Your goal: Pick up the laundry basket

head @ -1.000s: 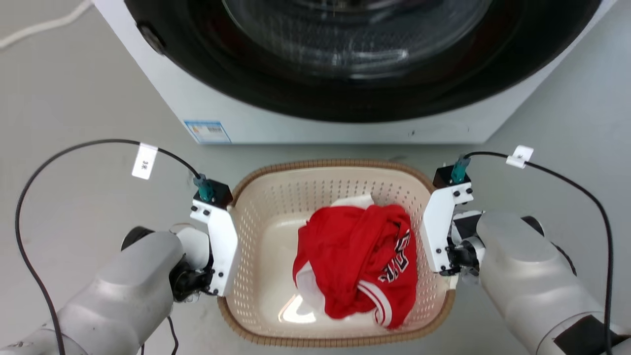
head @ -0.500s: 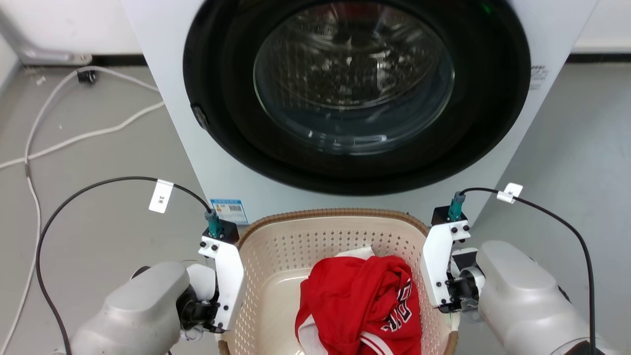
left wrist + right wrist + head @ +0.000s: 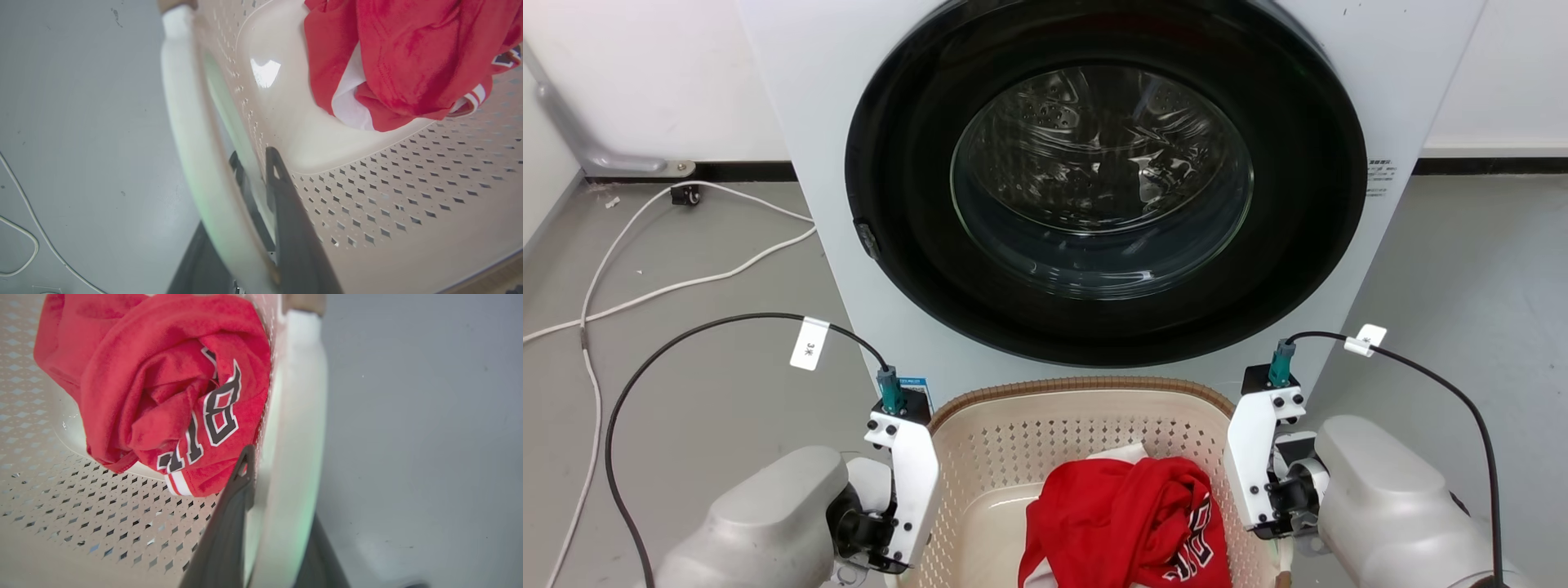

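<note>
Since a second ago the head view has been carried upward, so that the washing machine [image 3: 796,122] and its round glass door [image 3: 1103,180] are seen almost whole. The two wrists and the tub between them are set lower in the picture, but their relation to one another is unchanged. The far rim of the laundry basket [image 3: 1078,384] is now seen against the washer's lower front, where a strip of grey floor [image 3: 1462,286] lay between them before. In the left wrist view the left gripper [image 3: 253,157] is closed narrowly on the basket's side. One dark finger [image 3: 286,212] is laid inside against the perforated wall [image 3: 408,196]. The other is outside, partly hidden behind the white handle [image 3: 184,122]. In the right wrist view the right gripper [image 3: 278,465] is clamped likewise. Its inner finger [image 3: 229,522] is pressed to the wall beside the other white handle [image 3: 298,416], and its outer finger shows beyond that handle. The basket is thus held between the two grippers, directly before the robot and just in front of the washer door, with bare floor seen past its sides in both wrist views. A crumpled red garment [image 3: 1127,514] with black and white lettering [image 3: 216,412] lies inside, toward the robot's right. A blue label [image 3: 916,384] on the washer is partly covered by the left wrist. A white cable [image 3: 686,282] trails over the floor at the left.
</note>
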You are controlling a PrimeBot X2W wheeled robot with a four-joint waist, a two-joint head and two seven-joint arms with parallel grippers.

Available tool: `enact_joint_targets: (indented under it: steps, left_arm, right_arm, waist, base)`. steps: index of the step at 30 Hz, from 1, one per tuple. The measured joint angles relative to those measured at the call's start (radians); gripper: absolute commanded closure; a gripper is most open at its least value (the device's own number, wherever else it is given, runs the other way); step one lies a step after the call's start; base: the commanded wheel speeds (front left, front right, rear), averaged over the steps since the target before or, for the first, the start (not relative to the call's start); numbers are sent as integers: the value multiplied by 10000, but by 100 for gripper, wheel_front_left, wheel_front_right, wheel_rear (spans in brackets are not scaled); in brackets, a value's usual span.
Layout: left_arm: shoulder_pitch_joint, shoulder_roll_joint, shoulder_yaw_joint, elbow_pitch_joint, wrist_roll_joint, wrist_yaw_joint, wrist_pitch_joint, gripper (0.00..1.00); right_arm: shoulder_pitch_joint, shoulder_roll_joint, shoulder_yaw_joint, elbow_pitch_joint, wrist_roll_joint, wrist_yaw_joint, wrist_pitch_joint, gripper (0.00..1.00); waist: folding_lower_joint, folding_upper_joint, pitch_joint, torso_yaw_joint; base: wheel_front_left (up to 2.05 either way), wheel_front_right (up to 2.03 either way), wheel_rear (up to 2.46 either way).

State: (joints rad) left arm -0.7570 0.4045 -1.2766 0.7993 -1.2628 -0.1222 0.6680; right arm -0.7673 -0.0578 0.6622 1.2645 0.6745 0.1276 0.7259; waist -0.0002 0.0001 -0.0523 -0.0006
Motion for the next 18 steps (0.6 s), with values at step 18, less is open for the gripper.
enact_joint_targets:
  steps: [18]
  left_arm:
    - [35,17,-6,-111,-305,2,679,100]
  right_arm:
    - [81,-19,263,48,305,0,230,100]
  waist:
    - [2,0,-138,-57]
  base:
    - [0,0,0]
